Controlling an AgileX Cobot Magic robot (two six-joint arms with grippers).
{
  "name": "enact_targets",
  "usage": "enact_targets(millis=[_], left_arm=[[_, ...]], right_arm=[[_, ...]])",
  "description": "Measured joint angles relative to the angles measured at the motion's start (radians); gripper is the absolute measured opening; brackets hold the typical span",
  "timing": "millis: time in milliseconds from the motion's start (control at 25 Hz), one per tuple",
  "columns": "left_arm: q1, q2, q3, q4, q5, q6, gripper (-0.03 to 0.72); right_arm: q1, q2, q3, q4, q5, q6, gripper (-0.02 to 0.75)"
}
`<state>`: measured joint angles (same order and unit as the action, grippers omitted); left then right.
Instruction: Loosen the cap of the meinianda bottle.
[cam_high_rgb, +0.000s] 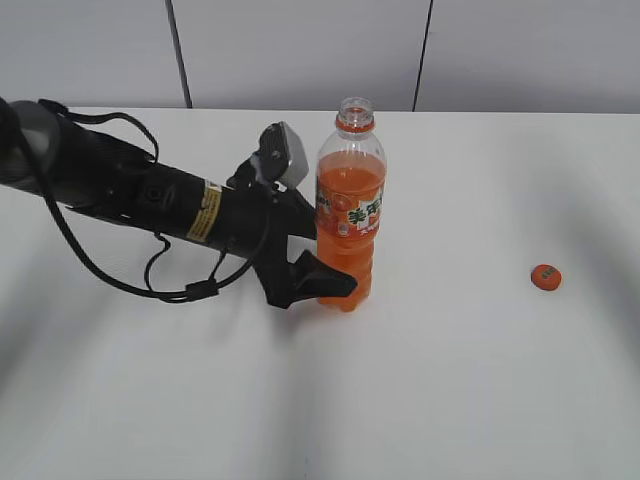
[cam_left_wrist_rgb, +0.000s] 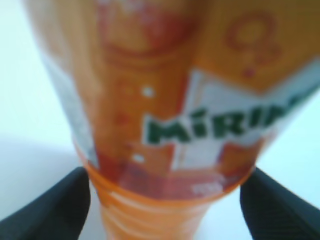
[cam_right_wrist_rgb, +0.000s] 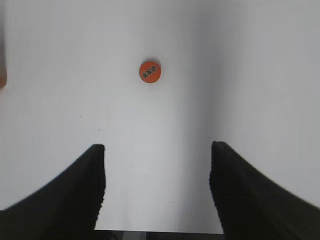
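The meinianda bottle (cam_high_rgb: 350, 215) stands upright on the white table, its mouth open with no cap on it. It fills the left wrist view (cam_left_wrist_rgb: 170, 115). My left gripper (cam_high_rgb: 327, 283) is open around the bottle's lower body, with one finger on each side of it (cam_left_wrist_rgb: 165, 200). The small orange cap (cam_high_rgb: 545, 277) lies flat on the table far to the right of the bottle. In the right wrist view the cap (cam_right_wrist_rgb: 149, 71) lies ahead of my right gripper (cam_right_wrist_rgb: 157, 150), which is open, empty and well short of it. The right arm is out of the exterior view.
The white table (cam_high_rgb: 450, 380) ends at a grey panelled wall (cam_high_rgb: 300, 50) behind the bottle. The left arm with its cables (cam_high_rgb: 130, 190) stretches in from the left edge.
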<state>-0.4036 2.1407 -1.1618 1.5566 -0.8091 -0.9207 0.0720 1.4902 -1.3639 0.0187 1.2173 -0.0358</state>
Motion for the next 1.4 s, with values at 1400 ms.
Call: enact_targets(millis=[1400], left_arm=[[0.191,-0.414,-0.004,-0.384,1.129,0.059,0.454]], right_arm=[[0.0,-0.139,0.0,0.003,0.002,-0.001,0.482]])
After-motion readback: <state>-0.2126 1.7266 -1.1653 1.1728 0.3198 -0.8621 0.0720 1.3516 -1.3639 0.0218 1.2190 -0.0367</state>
